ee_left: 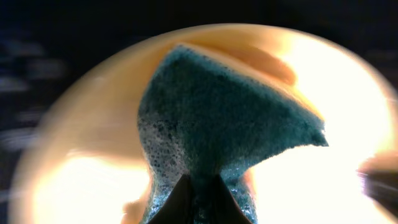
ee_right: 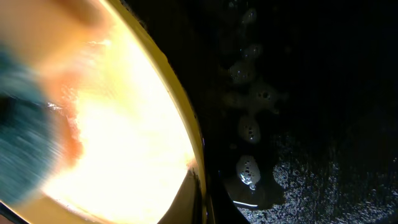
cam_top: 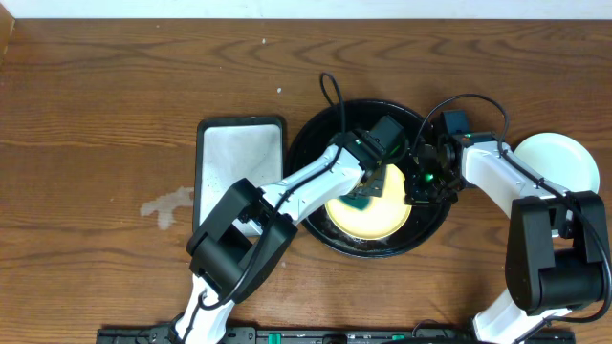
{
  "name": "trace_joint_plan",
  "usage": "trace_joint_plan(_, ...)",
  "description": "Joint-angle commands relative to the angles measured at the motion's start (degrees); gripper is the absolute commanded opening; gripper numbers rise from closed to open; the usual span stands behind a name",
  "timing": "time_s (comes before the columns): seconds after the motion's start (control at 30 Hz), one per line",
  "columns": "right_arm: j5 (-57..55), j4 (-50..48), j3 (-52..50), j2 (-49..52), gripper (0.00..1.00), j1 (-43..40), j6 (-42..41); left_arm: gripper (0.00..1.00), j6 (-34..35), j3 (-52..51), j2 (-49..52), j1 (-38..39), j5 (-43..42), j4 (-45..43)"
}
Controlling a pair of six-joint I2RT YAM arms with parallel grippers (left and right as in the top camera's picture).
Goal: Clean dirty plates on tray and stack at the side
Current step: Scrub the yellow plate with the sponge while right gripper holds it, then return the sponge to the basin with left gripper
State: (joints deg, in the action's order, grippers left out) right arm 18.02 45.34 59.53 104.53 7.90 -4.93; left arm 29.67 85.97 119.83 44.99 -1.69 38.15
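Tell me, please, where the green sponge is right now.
Overhead, the sponge sits just right of centre, pressed on the yellow plate inside the black tray, pinched by the left gripper.

1. The round tray (cam_top: 304, 143) stands on the table (cam_top: 96, 115), a little right of the middle.
2. The first plate (cam_top: 378, 225) lies in the round tray, toward the robot's side.
3. The sponge (cam_top: 360, 202) rests on the first plate, at its rear left part.
4. The rectangular tray (cam_top: 239, 153) lies just beside the round tray, at its left.
5. The second plate (cam_top: 559, 162) lies on the table, right of the round tray, apart from it.
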Motion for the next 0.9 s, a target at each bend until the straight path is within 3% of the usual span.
trace_joint_plan(0.0,-4.7,0.9,-0.8,0.9,0.01,-0.6,1.4,0.07,-1.6,-1.4,1.8,-4.1,21.5,5.3)
trace_joint_plan(0.17,-4.7,0.9,-0.8,0.9,0.01,-0.6,1.4,0.08,-1.6,-1.2,1.3,-5.4,21.6,7.5)
trace_joint_plan(0.27,-4.7,0.9,-0.8,0.9,0.01,-0.6,1.4,0.07,-1.6,-0.1,-0.7,-5.2,17.0,9.8)
trace_joint_plan(0.4,-4.7,0.7,-0.8,0.9,0.01,-0.6,1.4,0.07,-1.6,0.9,-6.0,-5.1,11.1,12.5)
trace_joint_plan(0.6,-4.7,0.6,-0.8,0.9,0.01,-0.6,1.4,0.07,-1.9,0.9,-17.6,-5.8,10.9,16.1)
trace_joint_plan(0.87,-4.7,-0.8,-0.4,0.4,0.01,-0.6,0.1,0.08,-7.0,0.2,-27.8,-15.1,11.3,23.6)
